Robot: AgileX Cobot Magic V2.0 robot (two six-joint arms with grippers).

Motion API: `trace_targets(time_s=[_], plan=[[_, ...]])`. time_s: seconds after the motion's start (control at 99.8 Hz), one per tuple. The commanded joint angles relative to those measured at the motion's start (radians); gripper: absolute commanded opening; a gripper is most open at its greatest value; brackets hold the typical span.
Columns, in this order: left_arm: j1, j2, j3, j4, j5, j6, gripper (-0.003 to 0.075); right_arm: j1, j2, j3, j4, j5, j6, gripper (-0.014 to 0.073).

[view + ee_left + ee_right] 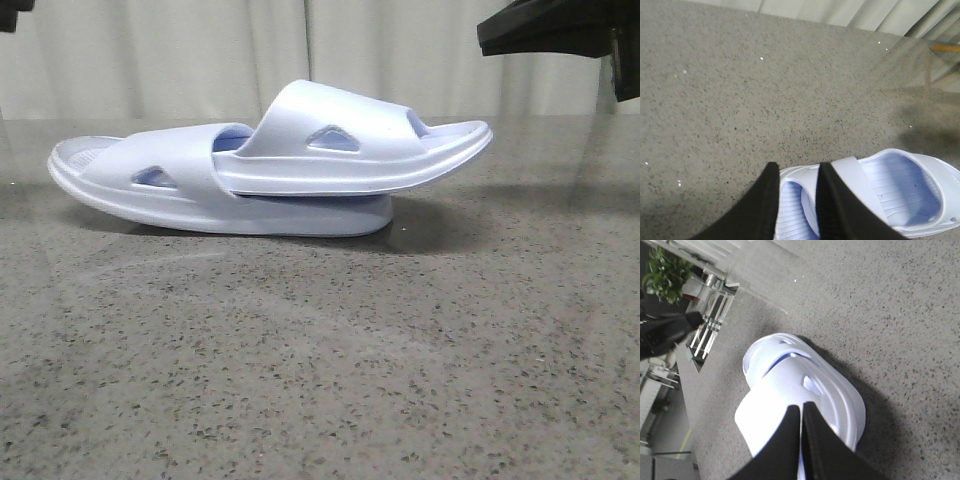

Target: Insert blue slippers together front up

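The two pale blue slippers lie nested on the grey speckled table. The lower slipper lies flat. The upper slipper is pushed through under its strap and sticks out to the right, tilted up. My left gripper is open and empty, hovering above the pair; only a dark corner of it shows in the front view. My right gripper is shut and empty above the pair; in the front view it is high at the top right, apart from the slippers.
A pale curtain hangs behind the table. Beyond the table's edge, the right wrist view shows a green plant and a metal rack.
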Motion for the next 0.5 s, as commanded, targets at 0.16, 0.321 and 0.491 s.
trace_targets(time_s=[0.16,0.321,0.491], plan=[[-0.015,-0.226,-0.035,0.024,-0.184,0.02,0.0015,-0.002,-0.191,-0.03,0.001,-0.068,-0.016,-0.0078],[-0.079,-0.336,-0.003,0.078,-0.352,0.022,0.0015,0.033,-0.334,0.029,-0.006,-0.259,-0.016,-0.0078],[-0.197,-0.424,0.107,0.141,-0.558,0.022,0.0015,0.166,-0.514,0.169,-0.065,-0.566,-0.057,-0.0078]])
